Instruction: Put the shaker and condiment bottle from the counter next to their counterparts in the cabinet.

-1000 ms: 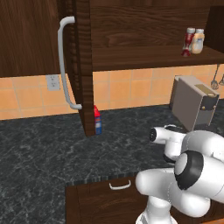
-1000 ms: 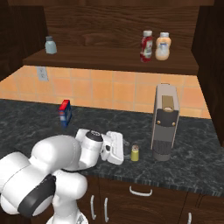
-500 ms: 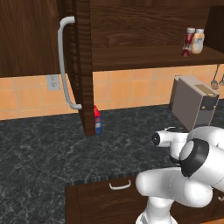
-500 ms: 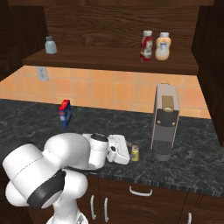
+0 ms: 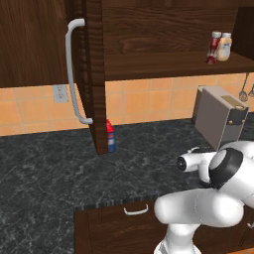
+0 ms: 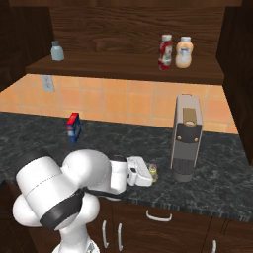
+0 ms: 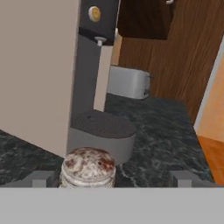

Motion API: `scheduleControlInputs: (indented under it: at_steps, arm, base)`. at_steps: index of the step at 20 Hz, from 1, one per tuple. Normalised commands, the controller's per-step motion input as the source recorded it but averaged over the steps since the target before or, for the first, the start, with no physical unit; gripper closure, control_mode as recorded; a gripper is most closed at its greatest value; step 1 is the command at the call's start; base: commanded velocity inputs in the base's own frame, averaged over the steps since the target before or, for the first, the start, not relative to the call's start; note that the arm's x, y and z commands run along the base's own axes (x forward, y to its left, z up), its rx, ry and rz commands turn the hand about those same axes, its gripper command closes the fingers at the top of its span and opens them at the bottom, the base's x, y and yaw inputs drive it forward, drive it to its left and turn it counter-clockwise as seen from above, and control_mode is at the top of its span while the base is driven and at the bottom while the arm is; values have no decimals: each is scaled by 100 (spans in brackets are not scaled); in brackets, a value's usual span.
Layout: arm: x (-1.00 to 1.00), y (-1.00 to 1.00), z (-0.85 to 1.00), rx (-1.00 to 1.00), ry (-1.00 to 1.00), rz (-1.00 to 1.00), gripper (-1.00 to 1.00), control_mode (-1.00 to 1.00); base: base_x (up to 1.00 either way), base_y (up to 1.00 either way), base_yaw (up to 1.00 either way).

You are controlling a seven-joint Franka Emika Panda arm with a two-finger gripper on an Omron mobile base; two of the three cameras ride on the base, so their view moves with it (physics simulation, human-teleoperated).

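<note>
The shaker (image 7: 88, 165) stands on the counter (image 6: 123, 143) between my open gripper's (image 7: 113, 178) fingertips, closer to the left one (image 7: 41, 178); its mottled silver cap faces the hand camera. From the right base camera, the gripper (image 6: 148, 178) reaches low over the counter's front and partly covers the shaker (image 6: 155, 170). The red condiment bottle (image 6: 165, 51) stands on the cabinet shelf (image 6: 123, 71) right beside the pale beige bottle (image 6: 184, 52). A pale shaker (image 6: 57, 50) sits at the shelf's left end.
A tall beige and grey coffee machine (image 6: 187, 136) stands right behind the shaker. A red-topped blue bottle (image 6: 73, 127) is near the back wall. The open cabinet door (image 5: 94, 74) with its curved handle (image 5: 74, 74) hangs over the counter. A toaster (image 7: 129, 82) sits farther along.
The hand has pushed forward along the counter to the shaker, which now sits between the fingers and is partly covered in the right base view.
</note>
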Motion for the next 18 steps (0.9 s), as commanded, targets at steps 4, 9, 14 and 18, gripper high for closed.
scheduleControlInputs:
  at_steps: [4,9,14,18]
  arm:
    - [12,42,-66,-16,-17,0,-100,-100]
    - [13,30,-56,-12,-16,0,-100,-100]
    - [21,-4,-42,-2,-16,0,-100,-100]
    - [9,-6,-39,-1,-16,0,100,-100]
  base:
    - [0,0,0]
    - [0,0,0]
    - [0,0,0]
    - [0,0,0]
